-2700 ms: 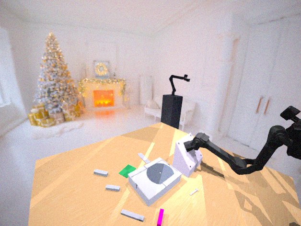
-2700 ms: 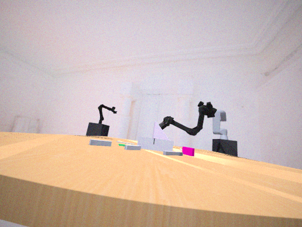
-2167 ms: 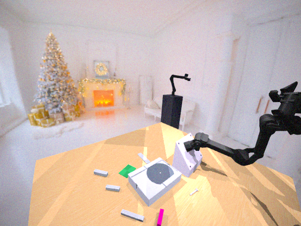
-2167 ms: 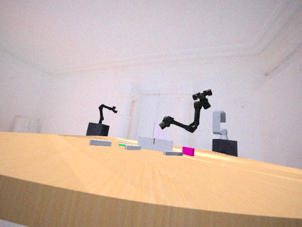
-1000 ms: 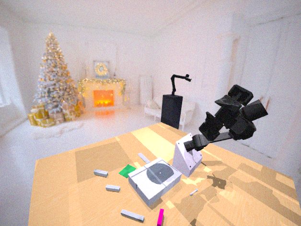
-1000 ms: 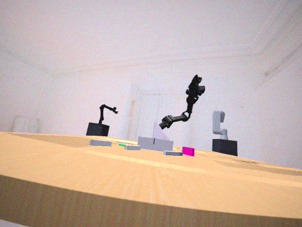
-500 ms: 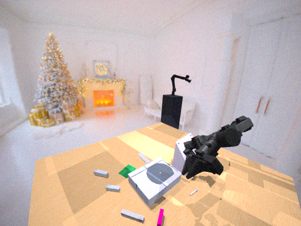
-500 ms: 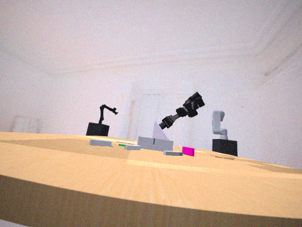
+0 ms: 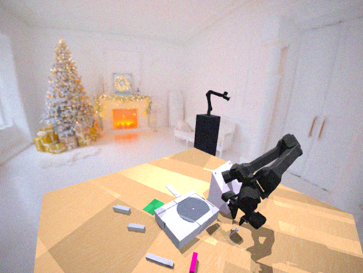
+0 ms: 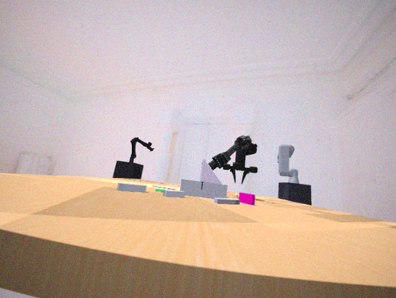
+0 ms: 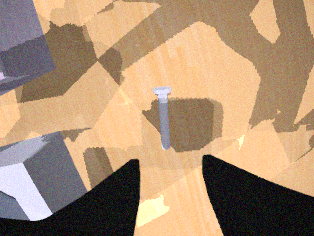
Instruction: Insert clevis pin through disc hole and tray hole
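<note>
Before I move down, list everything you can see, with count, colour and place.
pin: one, steel grey, lying beside the tray
tray: one, light grey, mid-table
disc: one, grey, flat in the tray
bars: three, grey, near the tray
strip: one, white, behind the tray
square: one, green, beside the tray
block: one, magenta, near the table edge
distant arms: two, black and grey, on dark pedestals
tree: one, frosted, in the room
fireplace: one, lit orange, in the room
end effector: one, black, open above the table
</note>
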